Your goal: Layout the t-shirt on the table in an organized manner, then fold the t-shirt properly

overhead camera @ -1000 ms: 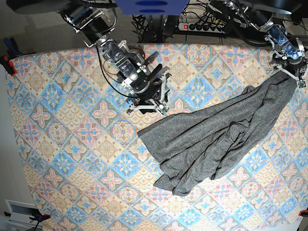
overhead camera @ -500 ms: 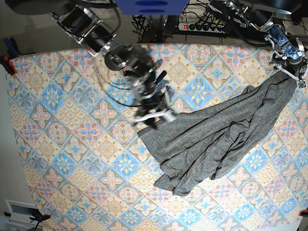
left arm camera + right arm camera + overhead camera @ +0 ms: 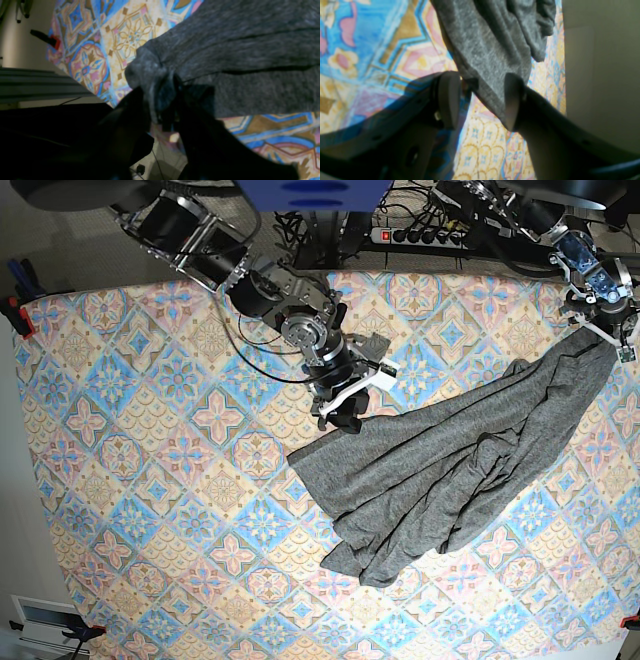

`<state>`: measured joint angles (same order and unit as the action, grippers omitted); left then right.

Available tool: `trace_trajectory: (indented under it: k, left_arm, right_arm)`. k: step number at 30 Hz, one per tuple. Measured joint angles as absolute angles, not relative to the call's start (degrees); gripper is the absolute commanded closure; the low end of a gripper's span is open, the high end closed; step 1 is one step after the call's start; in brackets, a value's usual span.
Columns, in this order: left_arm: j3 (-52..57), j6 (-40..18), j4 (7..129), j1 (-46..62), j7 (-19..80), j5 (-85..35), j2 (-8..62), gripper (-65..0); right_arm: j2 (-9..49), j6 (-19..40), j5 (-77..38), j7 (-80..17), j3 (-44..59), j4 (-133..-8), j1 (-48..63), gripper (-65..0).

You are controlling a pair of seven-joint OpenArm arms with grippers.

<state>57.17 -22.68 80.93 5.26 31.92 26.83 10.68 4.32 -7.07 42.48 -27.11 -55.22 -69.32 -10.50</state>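
The dark-grey t-shirt (image 3: 450,470) lies crumpled in a diagonal band across the right half of the table (image 3: 150,480). Its far right corner is lifted at the table's edge, where my left gripper (image 3: 604,330) is shut on it. In the left wrist view a bunch of t-shirt fabric (image 3: 237,50) is pinched in the left gripper (image 3: 161,105). My right gripper (image 3: 345,412) stands at the t-shirt's upper left edge. The right wrist view shows the right gripper (image 3: 480,101) open, with the t-shirt's hem (image 3: 492,50) running down between its fingers (image 3: 448,100).
A power strip (image 3: 425,235) and cables lie behind the table's far edge. A red clamp (image 3: 15,315) grips the cloth at the left edge. A white box (image 3: 40,620) sits off the front left corner. The right arm's links (image 3: 200,235) reach in from the back left.
The right arm has swung right and forward from the bare cloth, so its open gripper now meets the t-shirt's upper left edge. The left gripper has stayed put.
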Motion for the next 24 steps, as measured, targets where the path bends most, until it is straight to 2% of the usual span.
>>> trace_trajectory:
  k: [3, 20, 24]
  left_arm:
    - [57.17, -22.7, 80.93, 5.26, 31.94, 26.83, 10.7, -3.2]
    - [57.19, -22.59, 81.08, 5.54, 32.05, 26.79, 10.26, -3.2]
    - [57.32, -22.59, 81.08, 5.56, 31.9, 26.81, 9.65, -3.2]
  right_arm:
    - [4.29, -4.58, 42.46, -26.68, -55.13, -69.32, -11.07, -26.9]
    - [2.72, -2.74, 39.66, -22.28, -58.87, -60.82, -20.05, -26.8]
    - [2.48, 0.32, 40.34, -22.2, -58.61, -60.73, -20.4, -26.8]
